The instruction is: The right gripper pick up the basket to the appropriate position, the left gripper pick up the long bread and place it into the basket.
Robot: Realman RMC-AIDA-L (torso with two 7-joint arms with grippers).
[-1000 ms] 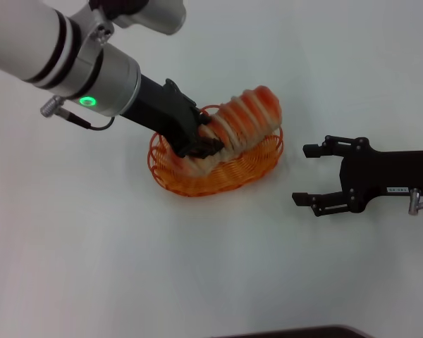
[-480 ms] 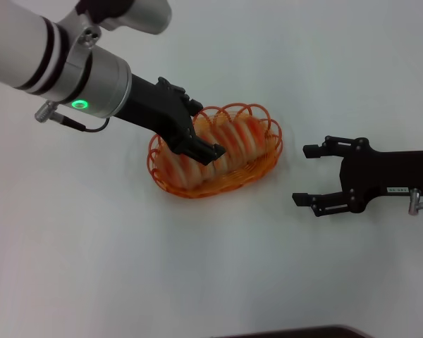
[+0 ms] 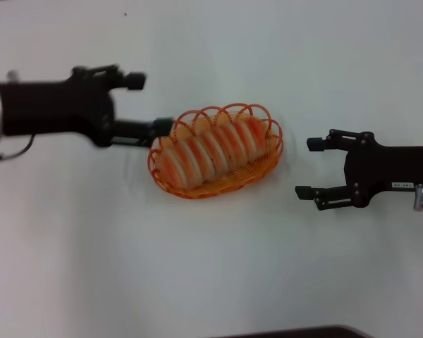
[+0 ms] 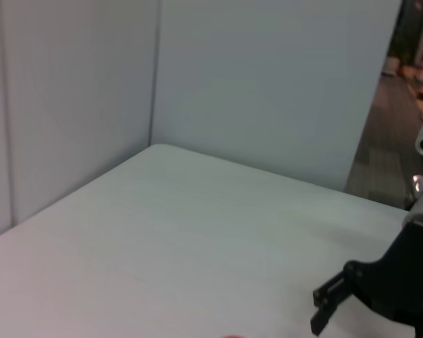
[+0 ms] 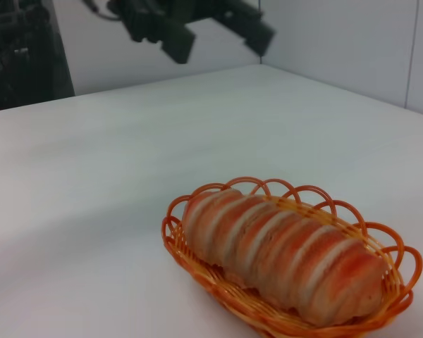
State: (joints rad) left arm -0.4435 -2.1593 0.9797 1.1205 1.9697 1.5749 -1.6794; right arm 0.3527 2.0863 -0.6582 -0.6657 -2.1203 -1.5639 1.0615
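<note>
The long bread [image 3: 213,146], striped orange and cream, lies flat inside the orange wire basket [image 3: 197,190] at the table's middle. My left gripper [image 3: 149,104] is open and empty, just left of the basket's rim and apart from the bread. My right gripper [image 3: 308,167] is open and empty, a short way right of the basket and not touching it. The right wrist view shows the bread [image 5: 282,246] lying in the basket [image 5: 218,285], with the left gripper [image 5: 218,39] beyond it. The left wrist view shows the right gripper [image 4: 324,310] far off.
The white table [image 3: 211,267] spreads around the basket. Grey partition walls [image 4: 268,77] stand behind the table's far edge. A dark strip shows at the table's near edge [image 3: 296,332].
My left gripper has let go of the bread and drawn back to the left, out of the basket. The bread has settled flat in the basket. The right gripper has hardly moved.
</note>
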